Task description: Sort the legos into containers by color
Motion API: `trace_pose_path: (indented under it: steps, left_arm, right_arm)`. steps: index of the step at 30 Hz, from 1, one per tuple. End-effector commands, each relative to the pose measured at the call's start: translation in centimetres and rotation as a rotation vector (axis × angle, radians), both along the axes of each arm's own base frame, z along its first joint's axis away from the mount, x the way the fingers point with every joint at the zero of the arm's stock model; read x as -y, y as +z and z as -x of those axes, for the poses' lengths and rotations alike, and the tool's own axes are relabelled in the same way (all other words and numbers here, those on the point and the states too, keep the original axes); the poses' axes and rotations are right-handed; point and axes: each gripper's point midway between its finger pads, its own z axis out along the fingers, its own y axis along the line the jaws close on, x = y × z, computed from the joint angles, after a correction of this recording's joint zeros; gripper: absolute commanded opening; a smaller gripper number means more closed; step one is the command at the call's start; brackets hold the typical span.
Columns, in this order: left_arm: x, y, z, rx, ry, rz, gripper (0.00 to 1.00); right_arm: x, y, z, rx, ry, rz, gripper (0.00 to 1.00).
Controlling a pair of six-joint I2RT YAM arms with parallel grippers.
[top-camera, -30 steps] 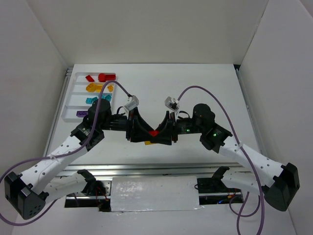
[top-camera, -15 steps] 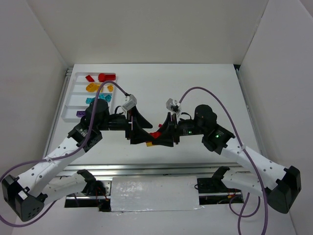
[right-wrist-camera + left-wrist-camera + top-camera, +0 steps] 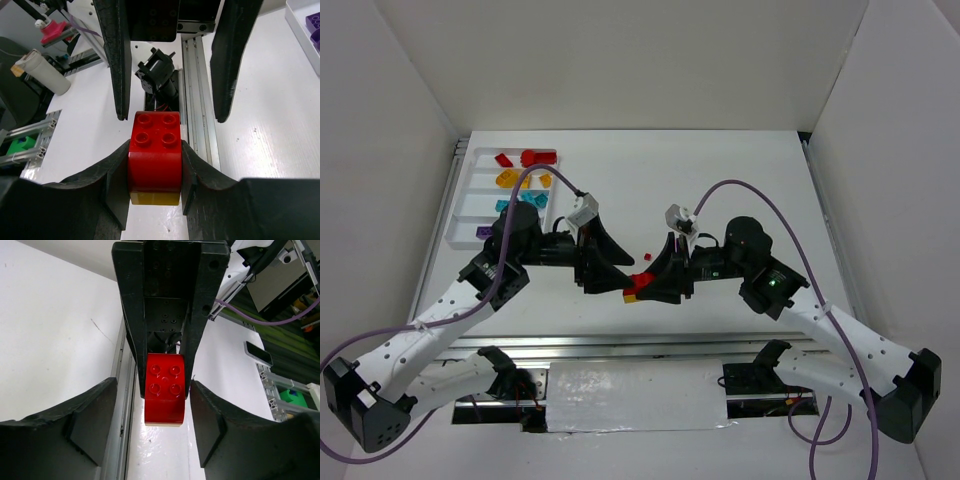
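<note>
We see R fingers (image 3: 100, 185) clamped on red lego (image 3: 154, 150), studs up, yellow lego (image 3: 154, 198) stuck beneath, stack upright, L fingers (image 3: 75, 425) spread apart, tips flanking it

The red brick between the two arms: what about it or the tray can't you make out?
- Top view: red brick mostly covered by the right end effector.
- Right wrist view: yellow brick shows only a strip under the red one.
- Top view: purple row of the tray partly behind the left arm.
</note>
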Motion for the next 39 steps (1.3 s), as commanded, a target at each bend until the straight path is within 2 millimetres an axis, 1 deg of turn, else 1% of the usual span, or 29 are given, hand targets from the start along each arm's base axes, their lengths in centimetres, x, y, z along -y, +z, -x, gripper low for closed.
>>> trace_pose_path:
  steps: [1, 3, 6, 7, 9, 11, 12, 14, 16, 17, 18, 20, 23, 24, 25, 26, 27, 29, 32, 36, 37, 39]
  left_arm:
    - [0.1, 1.2, 0.6, 0.058, -0.049, 0.041, 0.71]
    - [0.1, 1.2, 0.7, 0.055, -0.059, 0.041, 0.68]
    - [0.2, 0.9, 0.7, 0.051, -0.060, 0.037, 0.68]
    - [0.2, 0.9, 0.7, 0.050, -0.059, 0.036, 0.63]
    - [0.3, 0.6, 0.5, 0.043, -0.056, 0.029, 0.60]
    - [0.4, 0.4, 0.5, 0.037, -0.060, 0.027, 0.62]
    - [0.5, 0.3, 0.4, 0.033, -0.063, 0.025, 0.70]
    - [0.5, 0.3, 0.3, 0.031, -0.060, 0.023, 0.71]
    - [0.5, 0.3, 0.2, 0.035, -0.054, 0.021, 0.54]
    - [0.5, 0.2, 0.2, 0.036, -0.053, 0.021, 0.48]
    - [0.5, 0.3, 0.2, 0.039, -0.051, 0.022, 0.35]
    - [0.5, 0.4, 0.1, 0.043, -0.044, 0.021, 0.28]
    - [0.4, 0.4, -0.3, 0.043, -0.020, 0.016, 0.06]
    - [0.4, 0.4, -0.5, 0.039, -0.009, 0.011, 0.00]
    - [0.4, 0.5, -0.6, 0.041, 0.005, 0.010, 0.00]
    - [0.4, 0.6, -0.9, 0.041, 0.022, 0.009, 0.00]
    - [0.4, 0.8, -0.8, 0.045, 0.020, 0.012, 0.00]
    - [0.2, 1.2, -0.7, 0.055, 0.023, 0.019, 0.00]
    - [0.0, 1.5, -0.4, 0.069, 0.022, 0.031, 0.00]
    - [-0.2, 2.1, 0.0, 0.080, 0.016, 0.048, 0.00]
    - [-0.2, 2.2, 0.1, 0.083, 0.010, 0.053, 0.00]
    - [-0.2, 2.4, 0.2, 0.085, 0.007, 0.058, 0.00]
  right_arm:
    - [-0.1, 2.8, 0.0, 0.058, -0.006, -0.058, 0.00]
    - [-0.1, 2.9, -0.6, 0.059, -0.044, -0.061, 0.00]
    - [0.0, 3.4, -0.9, 0.064, -0.072, -0.072, 0.00]
    - [0.1, 3.5, -0.8, 0.067, -0.070, -0.074, 0.00]
    - [0.1, 3.7, -0.7, 0.070, -0.069, -0.076, 0.00]
    - [0.2, 3.8, -0.8, 0.068, -0.075, -0.076, 0.00]
    - [0.2, 3.8, -0.9, 0.067, -0.082, -0.075, 0.00]
    - [0.3, 4.0, -0.9, 0.073, -0.084, -0.079, 0.00]
    - [0.4, 4.0, -0.7, 0.074, -0.076, -0.080, 0.00]
    - [0.4, 4.0, -0.6, 0.074, -0.075, -0.080, 0.00]
    - [0.4, 3.9, -0.7, 0.073, -0.076, -0.078, 0.00]
    - [0.3, 3.9, -0.7, 0.072, -0.078, -0.078, 0.00]
    - [0.2, 3.8, -0.5, 0.065, -0.058, -0.080, 0.01]
    - [0.1, 3.5, -0.4, 0.061, -0.050, -0.077, 0.26]
    - [0.1, 3.5, -0.3, 0.063, -0.043, -0.077, 0.52]
    - [0.1, 3.0, -0.1, 0.056, -0.028, -0.071, 0.82]
    - [0.1, 2.9, 0.2, 0.062, -0.011, -0.071, 0.99]
    - [0.1, 2.6, 0.7, 0.066, 0.022, -0.068, 1.00]
    - [0.2, 2.2, 0.8, 0.065, 0.028, -0.063, 0.94]
    - [0.2, 1.9, 0.6, 0.069, 0.017, -0.061, 0.77]
    - [0.2, 1.7, 0.5, 0.067, 0.016, -0.058, 0.61]
    - [0.2, 1.8, 0.3, 0.071, 0.005, -0.064, 0.41]
